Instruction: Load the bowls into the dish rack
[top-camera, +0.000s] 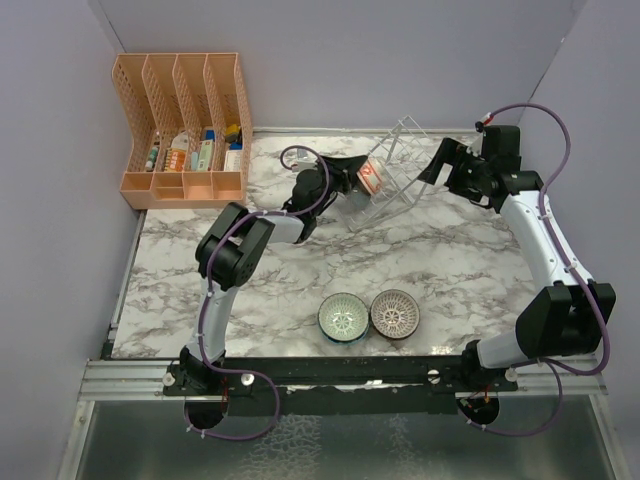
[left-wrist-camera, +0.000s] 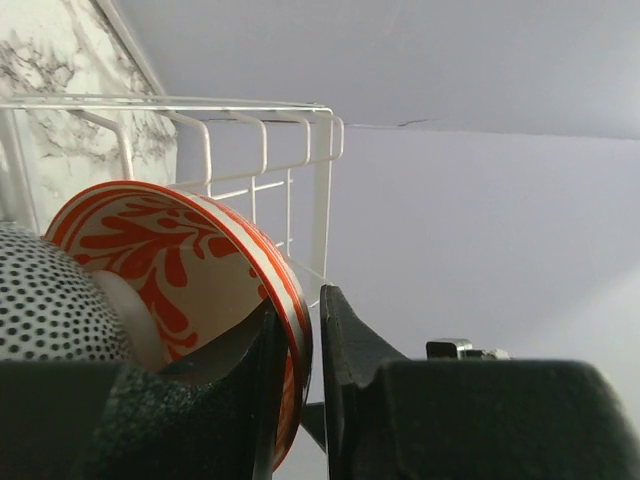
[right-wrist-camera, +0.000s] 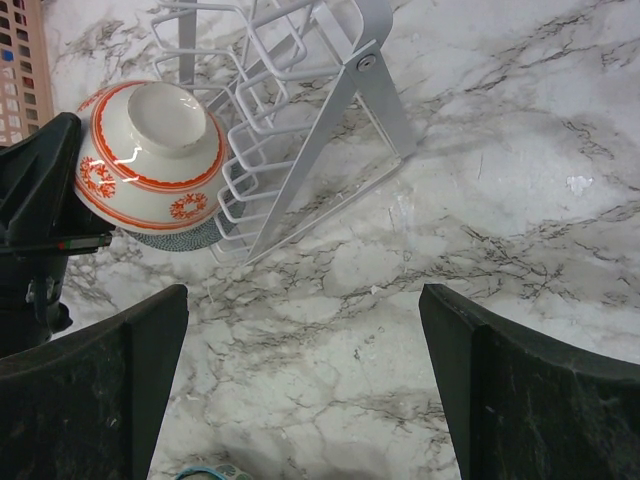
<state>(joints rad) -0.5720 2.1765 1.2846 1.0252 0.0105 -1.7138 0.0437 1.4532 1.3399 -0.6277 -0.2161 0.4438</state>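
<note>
The red-rimmed bowl (top-camera: 372, 177) (right-wrist-camera: 150, 150) rests on edge at the left end of the white wire dish rack (top-camera: 400, 165) (right-wrist-camera: 290, 120), leaning on a dark dotted bowl (right-wrist-camera: 170, 238) (left-wrist-camera: 50, 300). My left gripper (top-camera: 358, 180) (left-wrist-camera: 303, 300) straddles the red bowl's rim (left-wrist-camera: 285, 290), jaws slightly open, with a thin gap between the rim and the right finger. My right gripper (top-camera: 432, 170) (right-wrist-camera: 303, 300) hangs wide open and empty beside the rack's right side. The teal bowl (top-camera: 343, 317) and the brown-grey bowl (top-camera: 395, 313) sit side by side near the front edge.
An orange slotted file organizer (top-camera: 185, 125) with small items stands at the back left corner. Purple walls close the table on the left, back and right. Marble tabletop (top-camera: 460, 260) lies between the rack and the two front bowls.
</note>
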